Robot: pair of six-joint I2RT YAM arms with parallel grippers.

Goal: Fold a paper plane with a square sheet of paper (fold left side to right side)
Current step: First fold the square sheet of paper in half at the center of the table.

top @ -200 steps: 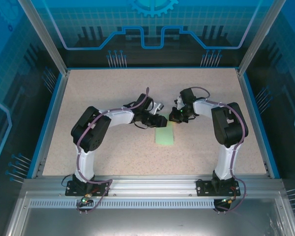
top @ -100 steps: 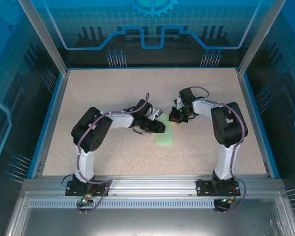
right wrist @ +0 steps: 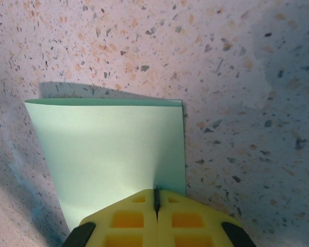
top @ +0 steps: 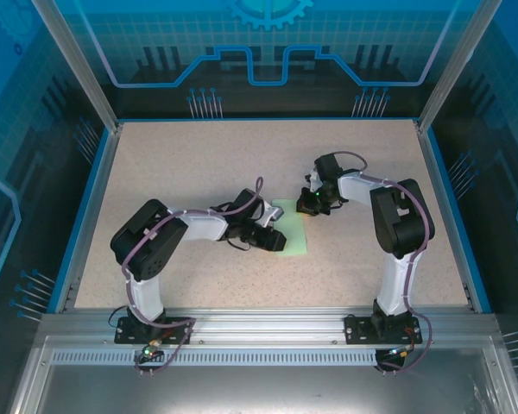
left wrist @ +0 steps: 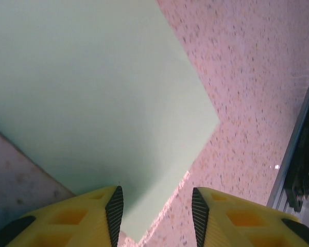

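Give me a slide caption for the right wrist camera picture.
Right gripper, shut, over one end of the pale green sheet of paper on the speckled table.

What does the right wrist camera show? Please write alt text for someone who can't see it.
The right pincer, yellow and shut, meets the near edge of a pale green sheet of paper lying on a speckled pinkish table.

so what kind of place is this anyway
Most likely a robotics lab test cell, not a home: aluminium frame posts and blue gear-printed panels enclose a speckled table, and a left arm and a right arm are bolted to the metal rail.
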